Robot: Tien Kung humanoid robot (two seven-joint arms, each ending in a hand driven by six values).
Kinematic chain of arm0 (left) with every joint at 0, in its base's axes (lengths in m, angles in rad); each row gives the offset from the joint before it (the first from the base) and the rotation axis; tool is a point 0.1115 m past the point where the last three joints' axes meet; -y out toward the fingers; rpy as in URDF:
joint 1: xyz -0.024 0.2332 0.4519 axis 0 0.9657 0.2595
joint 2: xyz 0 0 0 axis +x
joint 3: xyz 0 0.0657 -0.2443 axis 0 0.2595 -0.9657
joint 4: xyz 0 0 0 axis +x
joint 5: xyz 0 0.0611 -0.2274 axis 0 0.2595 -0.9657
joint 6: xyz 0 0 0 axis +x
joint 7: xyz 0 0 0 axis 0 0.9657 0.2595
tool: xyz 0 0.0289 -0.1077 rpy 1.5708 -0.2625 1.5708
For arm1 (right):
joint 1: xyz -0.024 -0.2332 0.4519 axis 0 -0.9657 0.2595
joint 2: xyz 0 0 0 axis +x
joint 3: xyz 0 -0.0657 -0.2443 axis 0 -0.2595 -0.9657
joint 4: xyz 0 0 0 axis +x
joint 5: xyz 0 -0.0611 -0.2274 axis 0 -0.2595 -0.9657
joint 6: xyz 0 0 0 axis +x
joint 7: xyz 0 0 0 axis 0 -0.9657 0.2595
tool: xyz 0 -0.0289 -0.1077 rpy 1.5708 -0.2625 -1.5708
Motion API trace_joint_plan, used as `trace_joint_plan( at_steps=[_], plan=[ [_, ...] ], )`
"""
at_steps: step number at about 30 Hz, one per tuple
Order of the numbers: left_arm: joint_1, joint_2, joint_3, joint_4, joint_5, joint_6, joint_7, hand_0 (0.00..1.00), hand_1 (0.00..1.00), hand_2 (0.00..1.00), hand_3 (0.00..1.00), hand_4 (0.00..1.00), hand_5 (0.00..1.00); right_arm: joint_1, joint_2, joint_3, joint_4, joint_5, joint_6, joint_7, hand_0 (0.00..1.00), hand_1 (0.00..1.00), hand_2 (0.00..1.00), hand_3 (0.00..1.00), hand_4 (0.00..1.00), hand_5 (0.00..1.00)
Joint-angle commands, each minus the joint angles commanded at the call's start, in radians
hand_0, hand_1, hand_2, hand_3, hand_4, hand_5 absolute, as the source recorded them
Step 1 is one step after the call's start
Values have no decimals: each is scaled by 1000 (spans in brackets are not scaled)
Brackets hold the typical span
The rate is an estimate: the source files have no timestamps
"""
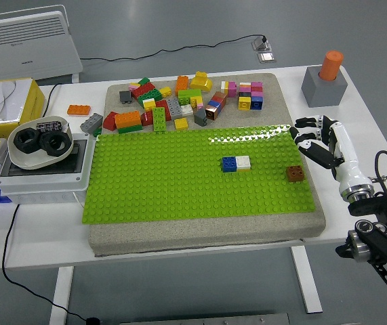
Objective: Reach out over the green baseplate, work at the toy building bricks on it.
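The green baseplate (179, 176) lies flat on a grey foam slab (207, 230) on the white table (37, 237). Three bricks are seated on it: a blue brick (229, 164) and a white brick (243, 162) touching side by side right of centre, and a brown brick (295, 173) alone near the right edge. A loose pile of mixed bricks (179, 101) sits on the slab beyond the plate's far edge.

The right hand (318, 142) hovers just beside the plate's right edge, near the brown brick but not touching it. Its fingers (303, 123) are spread and loosely bent, holding nothing. The left hand is not in view.

Judgement on handling: the bricks appear to be small, rigid, lightweight plastic with smooth, somewhat slippery sides. A seated brick is likely held by its studs, so it should need a firm pinch on two opposite side walls and a straight or slightly rocking pull. The brown brick stands clear of neighbours, giving access on all sides; the blue and white pair can be gripped only on their outer faces
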Motion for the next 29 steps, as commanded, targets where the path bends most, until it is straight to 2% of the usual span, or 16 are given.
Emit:
trace_joint_plan(
  at_steps=[7,8,11,14,15,20,21,24,29],
  plan=[
    [0,5,3,0,-4,-1,0,757,606,658,726,715,835,-2,1,3,14,-92,-11,-30,586,464,575,537,711,276],
    [0,6,3,0,-5,-1,0,757,604,648,726,717,829,-3,1,5,15,-106,-13,-33,580,471,578,551,702,226],
    [0,8,3,0,-7,0,0,757,604,648,726,717,829,-5,0,11,24,-151,-19,-47,580,471,578,551,702,226],
    [-2,8,4,0,-4,-1,0,757,604,648,726,717,829,-6,-2,20,49,-229,-28,-88,580,471,578,551,702,226],
    [-2,8,4,0,-4,-1,0,757,604,648,725,720,822,-5,-2,22,57,-256,-29,-103,587,485,595,558,699,185],
    [-2,9,6,0,-5,-1,0,757,604,648,725,720,822,-4,-1,18,86,-412,-27,-191,587,485,595,558,699,185],
    [-2,9,6,0,-5,-1,0,758,604,647,725,723,822,-3,-1,16,89,-450,-25,-209,601,513,632,572,696,142],
    [-2,9,6,0,-5,-1,0,758,604,647,725,723,822,-1,-4,-1,90,-552,-13,-255,601,513,632,572,696,142],
    [-3,11,5,0,-4,-1,-1,758,604,647,725,723,822,-4,-14,-7,112,-727,77,-328,626,562,659,596,706,136]
  ],
)
